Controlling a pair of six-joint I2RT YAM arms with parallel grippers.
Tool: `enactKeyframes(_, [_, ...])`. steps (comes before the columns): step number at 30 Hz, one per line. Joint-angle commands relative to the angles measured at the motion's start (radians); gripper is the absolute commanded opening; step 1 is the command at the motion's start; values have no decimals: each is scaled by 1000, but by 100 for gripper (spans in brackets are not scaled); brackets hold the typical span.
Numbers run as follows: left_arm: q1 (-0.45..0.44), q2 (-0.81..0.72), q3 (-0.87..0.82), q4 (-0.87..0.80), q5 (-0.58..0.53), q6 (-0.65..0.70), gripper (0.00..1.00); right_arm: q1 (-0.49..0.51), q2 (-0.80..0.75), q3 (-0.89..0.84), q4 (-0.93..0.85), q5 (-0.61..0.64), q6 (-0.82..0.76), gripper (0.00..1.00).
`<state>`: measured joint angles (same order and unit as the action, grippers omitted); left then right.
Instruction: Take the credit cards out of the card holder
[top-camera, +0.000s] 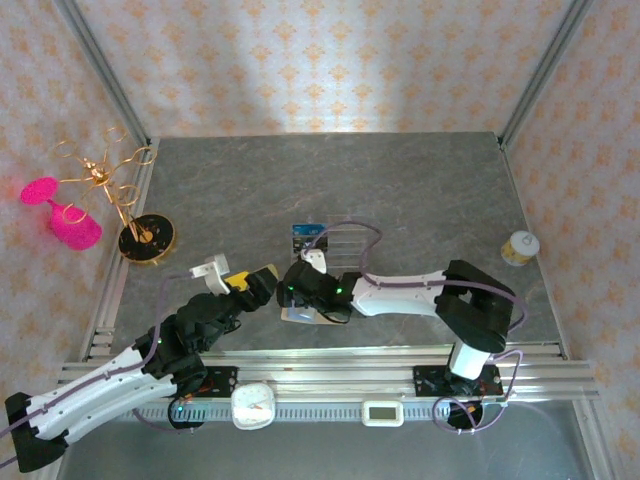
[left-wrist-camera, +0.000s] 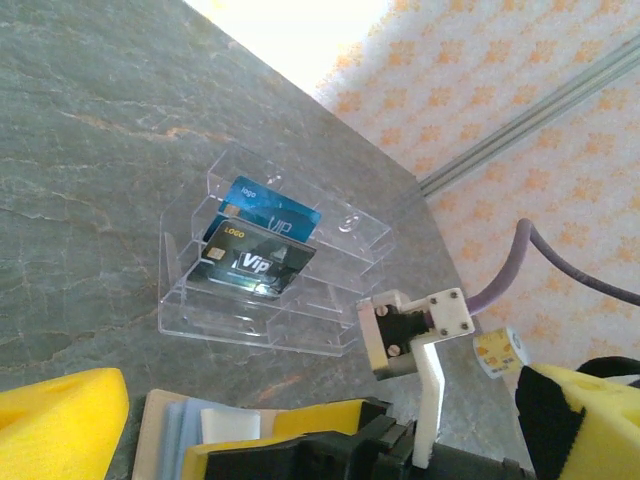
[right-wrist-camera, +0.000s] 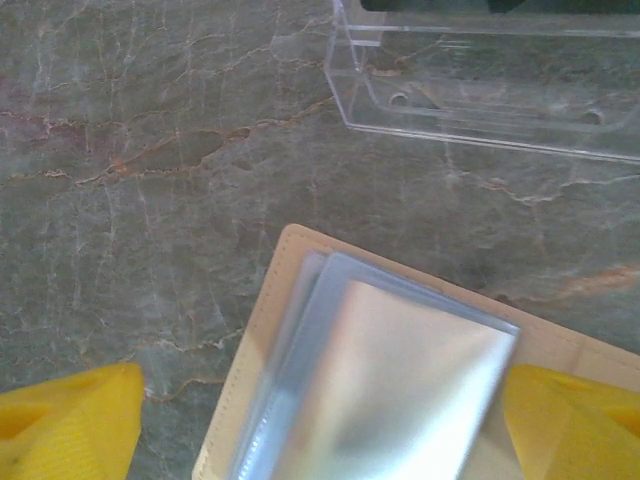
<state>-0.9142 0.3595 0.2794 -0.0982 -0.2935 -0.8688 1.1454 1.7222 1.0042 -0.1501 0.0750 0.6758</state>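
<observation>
Card holder (right-wrist-camera: 560, 350): tan leather-like folding wallet, open and flat on the grey marbled surface (right-wrist-camera: 150, 150), low in the right wrist view, pale silvery-blue sleeves facing up
Credit cards: a blue plastic card (left-wrist-camera: 272, 207) and a dark card marked VIP (left-wrist-camera: 255, 262), both tilted in the tiers of a clear ribbed plastic tray (left-wrist-camera: 330, 335), blue behind dark, centre of the left wrist view
Tray position: just above the card holder in the top view, not touching it
Right fingers (right-wrist-camera: 70, 425): yellow pads spread wide at the lower corners, card holder between them; contact cannot be told
Left fingers (left-wrist-camera: 60, 425): yellow pads spread wide, gripping nothing
</observation>
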Motion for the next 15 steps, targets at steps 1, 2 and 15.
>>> enactKeyframes(1, [6, -9, -17, -51, -19, 14, 99, 8, 42, 31, -77, 60, 22, 91])
enactKeyframes(2, [5, -8, -15, -56, -17, 16, 99, 11, 51, 29, -78, 60, 19, 90])
enactKeyframes(15, [6, -31, -33, -71, 3, 11, 99, 22, 105, -60, -39, 26, 13, 73])
